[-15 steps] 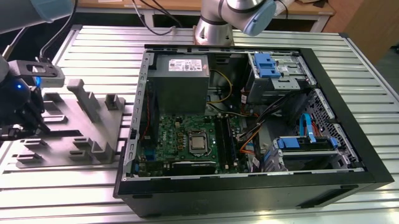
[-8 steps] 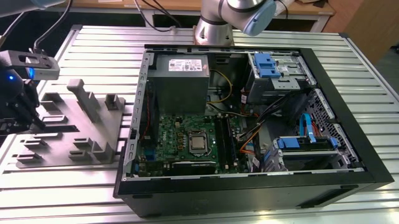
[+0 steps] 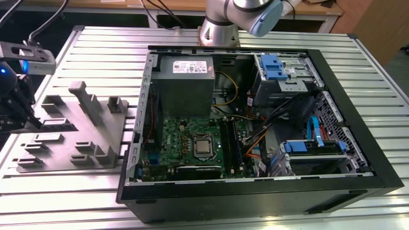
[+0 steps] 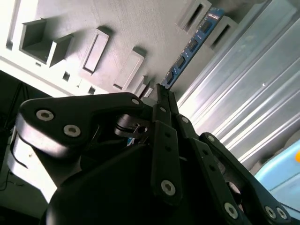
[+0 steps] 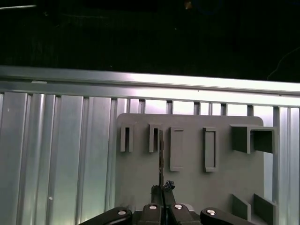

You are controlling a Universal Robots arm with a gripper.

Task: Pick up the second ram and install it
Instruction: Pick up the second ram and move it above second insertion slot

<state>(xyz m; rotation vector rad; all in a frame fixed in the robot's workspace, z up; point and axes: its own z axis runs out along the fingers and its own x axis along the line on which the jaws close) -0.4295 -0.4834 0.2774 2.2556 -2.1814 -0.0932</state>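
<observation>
Being pinched at one end in the narrowed black gripper (image 4: pixel 162 92), the long, thin, blue memory stick (image 4: pixel 192 44) is seemingly held over the grey moulded tray (image 4: pixel 131 23); slipping could be caused by that short hold.

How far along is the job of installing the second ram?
Done: jaws of the gripper shut on the second ram, at the grey holder tray. In hand: the pick-up; whether it is free of the tray is unclear. Left: installing it in the motherboard.
</observation>
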